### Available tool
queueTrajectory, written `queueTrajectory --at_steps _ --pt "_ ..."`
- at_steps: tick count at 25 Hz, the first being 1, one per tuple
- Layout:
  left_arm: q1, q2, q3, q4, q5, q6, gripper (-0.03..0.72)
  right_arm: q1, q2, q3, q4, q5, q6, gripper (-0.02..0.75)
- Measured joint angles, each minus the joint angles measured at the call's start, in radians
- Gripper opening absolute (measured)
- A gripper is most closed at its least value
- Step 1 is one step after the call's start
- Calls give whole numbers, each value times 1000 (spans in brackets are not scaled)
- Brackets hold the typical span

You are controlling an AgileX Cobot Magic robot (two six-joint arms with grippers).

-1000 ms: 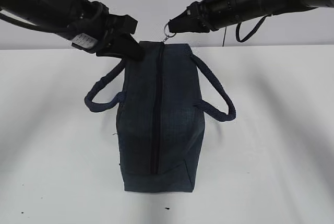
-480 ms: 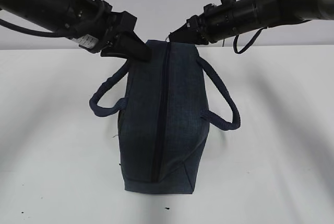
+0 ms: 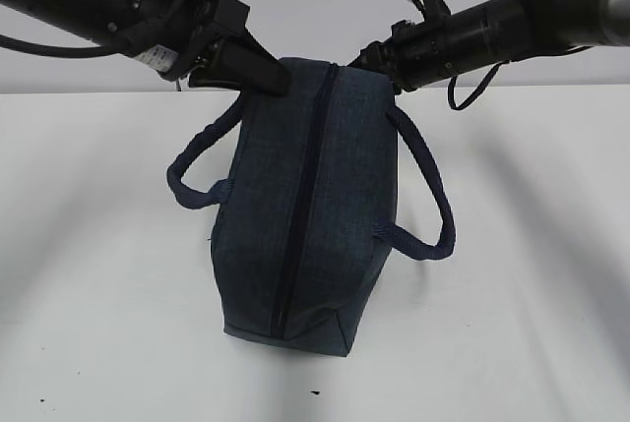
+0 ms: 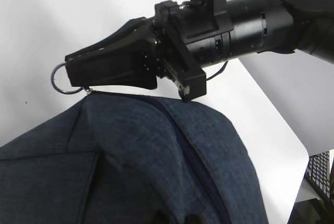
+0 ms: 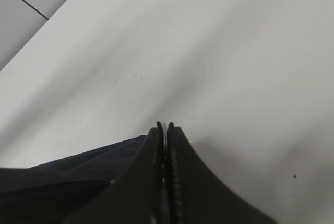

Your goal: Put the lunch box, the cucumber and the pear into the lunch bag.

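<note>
The dark navy lunch bag point(image 3: 305, 206) lies on the white table with its top zipper point(image 3: 300, 196) shut along its whole length. My left gripper point(image 3: 264, 76) is at the bag's far left corner and shut on the fabric. In the left wrist view its tips are hidden by the cloth point(image 4: 135, 161). My right gripper point(image 3: 366, 56) is at the far end of the zipper, shut on the metal ring pull point(image 4: 54, 83). In the right wrist view its jaws point(image 5: 166, 130) are pressed together on the thin ring. The lunch box, cucumber and pear are out of view.
The bag's two loop handles hang out to the left point(image 3: 192, 171) and right point(image 3: 433, 215). The white table point(image 3: 522, 274) extends around the bag. In the left wrist view the table's edge and a keyboard point(image 4: 321, 177) show at the lower right.
Both grippers have moved a little right, the left one up and the right one down, and the bag's far end has shifted right with them. The bag now lies slanted. The ring pull no longer shows in the exterior view.
</note>
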Motion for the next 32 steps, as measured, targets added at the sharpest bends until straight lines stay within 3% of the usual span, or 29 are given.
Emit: queueTrajectory --at_steps 12,15,18,21,23,26,32 --pt "0 4 7 -9 -51 7 6 0 -1 -4 -17 -20 3 10" --pt "0 11 7 -11 -83 11 20 -3 -30 -4 -76 -43 -11 92" --pt "0 30 7 -32 -129 11 90 -5 -65 -4 -112 -47 -15 228" --pt "2 51 4 -53 -170 12 214 -5 -105 -4 -176 -47 -8 326" --pt "2 60 4 -56 -188 12 308 -5 -132 -4 -240 -47 33 347" --pt "2 60 3 -57 -216 12 393 -5 -176 -4 -350 -43 140 357" --pt "2 38 3 39 -239 12 420 -5 -274 -4 -532 11 325 358"
